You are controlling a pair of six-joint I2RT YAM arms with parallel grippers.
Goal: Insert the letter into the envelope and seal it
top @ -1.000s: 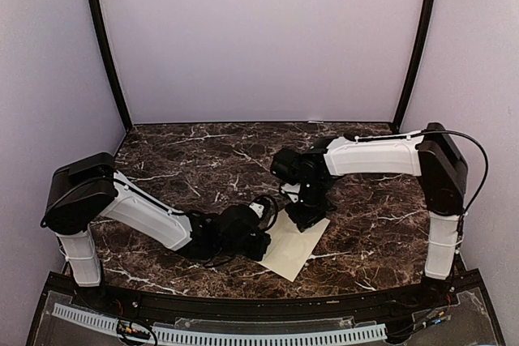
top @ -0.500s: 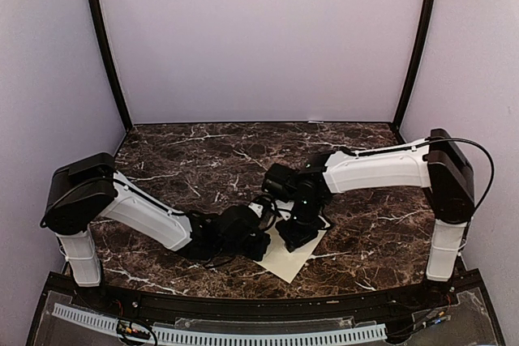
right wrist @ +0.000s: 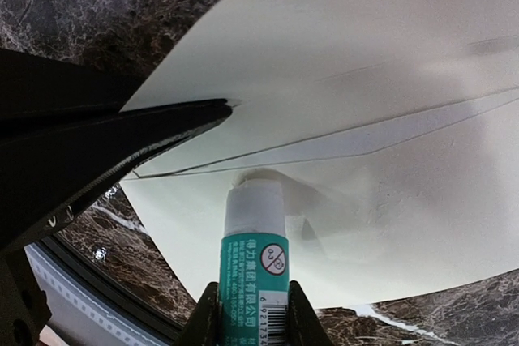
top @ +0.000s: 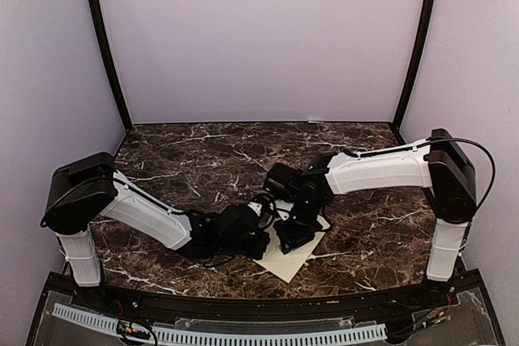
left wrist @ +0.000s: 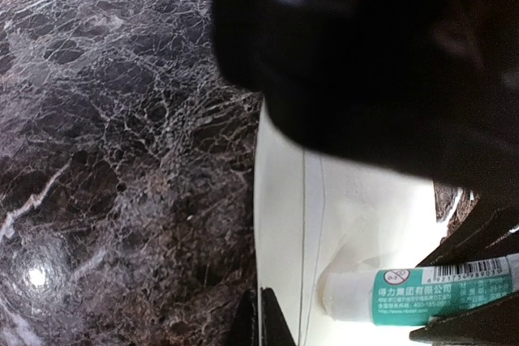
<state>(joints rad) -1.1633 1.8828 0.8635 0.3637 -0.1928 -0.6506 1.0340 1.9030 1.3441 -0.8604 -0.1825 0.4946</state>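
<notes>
The cream envelope (top: 298,258) lies on the marble near the front edge. It also shows in the left wrist view (left wrist: 284,216) and the right wrist view (right wrist: 381,46). My left gripper (left wrist: 261,318) is shut on the envelope's edge and sits low at its left side (top: 261,242). My right gripper (right wrist: 253,301) is shut on a teal-and-white glue stick (right wrist: 254,257), over the envelope in the top view (top: 290,237). The stick's white tip presses on the paper just below a fold line. The glue stick also shows in the left wrist view (left wrist: 422,289). The letter is hidden.
The dark marble table (top: 203,160) ends in a black rim (top: 243,307) close in front of the envelope. The two arms meet over the envelope and nearly touch. Lilac walls with black posts close off the back and sides.
My right gripper has moved a little toward the front and left with the glue stick, over the envelope beside the left gripper. The left arm has stayed put.
</notes>
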